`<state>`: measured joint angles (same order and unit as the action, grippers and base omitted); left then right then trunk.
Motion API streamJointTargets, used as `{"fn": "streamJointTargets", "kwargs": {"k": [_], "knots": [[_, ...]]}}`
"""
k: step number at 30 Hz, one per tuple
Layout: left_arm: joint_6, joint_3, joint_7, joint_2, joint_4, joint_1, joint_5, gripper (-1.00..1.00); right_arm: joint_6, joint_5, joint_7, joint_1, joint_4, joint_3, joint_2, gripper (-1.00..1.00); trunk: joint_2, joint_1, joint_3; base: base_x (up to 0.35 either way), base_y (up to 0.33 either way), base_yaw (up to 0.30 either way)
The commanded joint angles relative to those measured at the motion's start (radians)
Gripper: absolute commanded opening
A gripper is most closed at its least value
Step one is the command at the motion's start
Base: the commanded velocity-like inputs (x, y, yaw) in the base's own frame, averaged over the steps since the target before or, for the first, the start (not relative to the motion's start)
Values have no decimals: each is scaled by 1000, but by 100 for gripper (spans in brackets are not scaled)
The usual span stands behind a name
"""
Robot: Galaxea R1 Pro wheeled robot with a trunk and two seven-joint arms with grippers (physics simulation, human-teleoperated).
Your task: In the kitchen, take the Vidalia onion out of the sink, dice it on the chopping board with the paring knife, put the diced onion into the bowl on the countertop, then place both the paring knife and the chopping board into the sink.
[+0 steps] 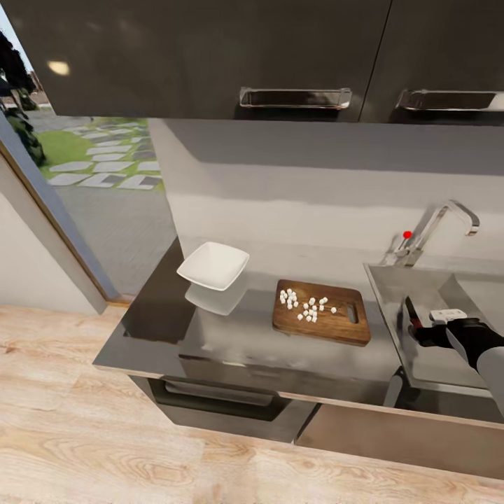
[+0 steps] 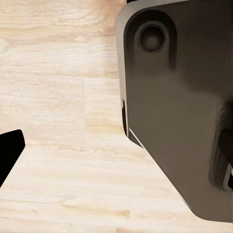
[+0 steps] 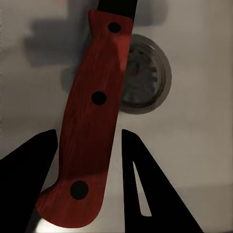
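Right gripper over sink, fingers straddling paring knife handle above drain; grip or release unclear. Diced onion on chopping board, bowl unfilled.

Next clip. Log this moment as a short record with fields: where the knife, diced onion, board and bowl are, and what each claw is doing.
paring knife: red handle between the right claw fingers, over the sink near the drain; paring knife
diced onion: white cubes on the chopping board
chopping board: on the countertop, left of the sink
bowl: white bowl, left of the board, no onion in it
left claw: fingertip over wooden floor
task stage: dicing done, onion not yet in bowl
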<state>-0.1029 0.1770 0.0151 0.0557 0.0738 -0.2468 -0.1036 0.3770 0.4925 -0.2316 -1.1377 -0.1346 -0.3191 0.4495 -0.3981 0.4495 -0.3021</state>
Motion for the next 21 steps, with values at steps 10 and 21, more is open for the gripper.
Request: {"fn": "streamJointTargets", "kwargs": {"k": [10,21], "knots": [[-8,9,0,-1,4,-2,-11,100,4,11,-14,-1,0,-7,-1,100,-2,0,-3,0,0,0],[-8,9,0,-2,4,-2,-11,100,3,11,-13,-1,11,-9,0,100,-2,0,-1,0,0,0]]}}
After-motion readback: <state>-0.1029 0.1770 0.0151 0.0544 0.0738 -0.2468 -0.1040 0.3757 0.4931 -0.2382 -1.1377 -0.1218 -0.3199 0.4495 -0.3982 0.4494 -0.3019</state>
